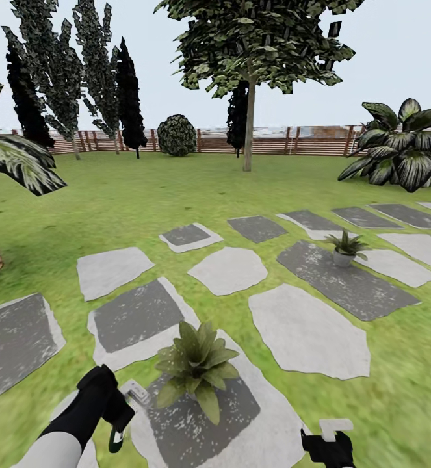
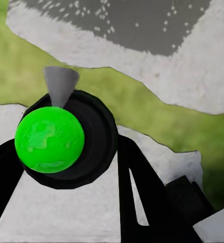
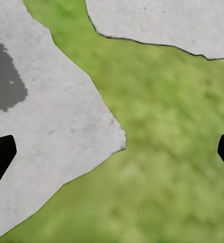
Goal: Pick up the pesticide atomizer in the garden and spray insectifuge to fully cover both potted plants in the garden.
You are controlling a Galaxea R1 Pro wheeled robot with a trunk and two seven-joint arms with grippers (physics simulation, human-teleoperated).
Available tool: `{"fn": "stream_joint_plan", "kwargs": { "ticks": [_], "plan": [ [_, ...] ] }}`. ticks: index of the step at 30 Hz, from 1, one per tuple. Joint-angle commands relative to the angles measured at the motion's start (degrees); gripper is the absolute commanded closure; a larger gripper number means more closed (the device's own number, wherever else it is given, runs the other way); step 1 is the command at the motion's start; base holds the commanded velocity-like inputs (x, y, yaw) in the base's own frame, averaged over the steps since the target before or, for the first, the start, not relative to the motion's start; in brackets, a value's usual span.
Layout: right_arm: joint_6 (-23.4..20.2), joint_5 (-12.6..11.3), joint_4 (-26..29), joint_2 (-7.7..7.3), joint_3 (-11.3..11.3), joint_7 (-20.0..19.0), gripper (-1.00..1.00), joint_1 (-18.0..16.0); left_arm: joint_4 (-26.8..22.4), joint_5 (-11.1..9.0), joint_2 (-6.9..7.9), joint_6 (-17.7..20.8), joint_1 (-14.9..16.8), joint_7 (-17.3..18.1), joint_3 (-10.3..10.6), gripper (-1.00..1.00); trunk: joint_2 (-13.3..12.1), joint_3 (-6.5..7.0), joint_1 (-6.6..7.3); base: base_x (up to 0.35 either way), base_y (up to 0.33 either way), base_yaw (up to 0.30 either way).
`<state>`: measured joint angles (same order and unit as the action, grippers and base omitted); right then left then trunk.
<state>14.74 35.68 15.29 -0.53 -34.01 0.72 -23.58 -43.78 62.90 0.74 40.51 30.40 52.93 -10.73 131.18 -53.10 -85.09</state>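
The pesticide atomizer is clamped in the left pincer, just beside the near potted plant on its stepping stone. The right pincer is spread empty. The far potted plant could easily be left uncovered if only this one gets sprayed.

left arm: low, reaching forward | left gripper: clamped on atomizer | right gripper: low, fingers spread wide, holding nothing

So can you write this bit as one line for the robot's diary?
left end effector: shut on atomizer | right end effector: open, holds nothing | near plant: just ahead | far plant: further right
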Motion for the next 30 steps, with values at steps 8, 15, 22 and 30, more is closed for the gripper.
{"fn": "stream_joint_plan", "kwargs": {
  "ticks": [8,15,22,30],
  "plan": [
    [0.3,0.5,-0.1,0.01,-0.4,0.1,-1.0,-0.1,-0.1,3.1,-0.16,0.3,0.0,0.8,-0.4,1.0,0.0,-0.05,0.01,0.003,0.0,0.0],
    [0.3,0.5,-0.1,0.07,-0.4,0.1,-1.0,-0.1,-0.1,3.2,-0.26,0.2,0.1,0.9,-0.5,1.0,0.0,-0.15,0.01,0.0,0.0,0.101],
    [0.3,0.5,-0.2,0.09,-0.4,0.1,-1.0,-0.1,0.0,3.5,-0.56,0.2,0.1,0.8,-0.5,1.0,0.0,-0.39,0.01,0.0,0.0,0.242],
    [0.3,0.5,-0.2,0.09,-0.4,0.1,-1.0,-0.1,-0.1,4.0,-0.71,0.2,0.1,0.7,-0.5,1.0,0.0,-0.67,0.01,0.0,-0.027,0.243]
  ]
}}
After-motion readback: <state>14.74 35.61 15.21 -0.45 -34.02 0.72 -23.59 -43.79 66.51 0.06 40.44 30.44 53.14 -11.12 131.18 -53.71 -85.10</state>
